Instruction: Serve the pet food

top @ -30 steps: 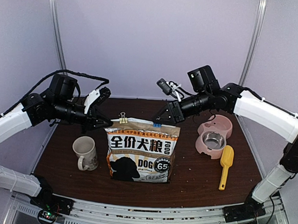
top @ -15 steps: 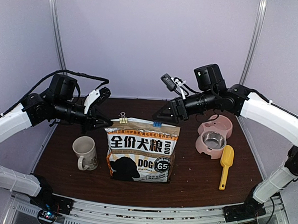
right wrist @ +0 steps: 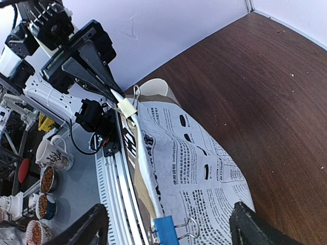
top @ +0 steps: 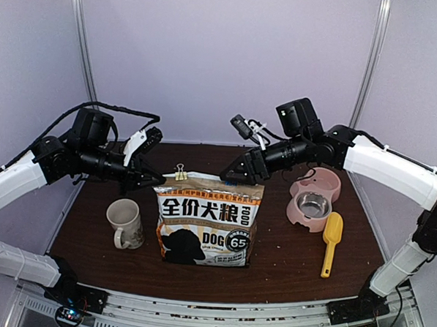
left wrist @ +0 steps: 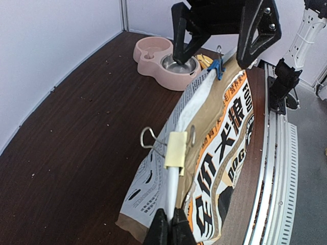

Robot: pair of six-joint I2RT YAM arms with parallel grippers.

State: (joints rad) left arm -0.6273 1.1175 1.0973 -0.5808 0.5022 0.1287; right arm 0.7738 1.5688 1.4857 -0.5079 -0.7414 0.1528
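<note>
No pet food was seen loose. It was judged to be inside the bag (top: 208, 221), which was stood upright mid-table (top: 287, 259) between the mug (top: 125, 223) and the pink double bowl (top: 314, 201). The yellow scoop (top: 332, 241) was laid just beside the bowl.

The bag top was folded shut and held by 2 binder clips: the cream clip (left wrist: 176, 149) near the left end and the blue clip (left wrist: 217, 66) at the right end.

Left gripper (top: 157, 179): its fingers were pressed together on the folded top edge at the left corner, just outboard of the cream clip.
Right gripper (top: 227, 176): its fingers were spread wide and straddled the blue clip. No contact could be confirmed.

Handling (judged):
- The bag was taken to be soft, creasable and paper-faced. Its walls were bulged, so a fairly heavy, shifting load was assumed.
- The folded rim was taken as the stiffest grip line. A pinch on the flat face would likely be crumpled or lost.
- The clips were judged small and springy, best taken at the wire handles or pulled straight off the rim while the far corner was held.
- The kibble was expected to roll and scatter if tipped fast.

Print read on the front: "全价犬粮", "FOOD", "DOG" and "65" in a round badge, with a black dog silhouette. The small text on the orange band and the back panel could not be read.
</note>
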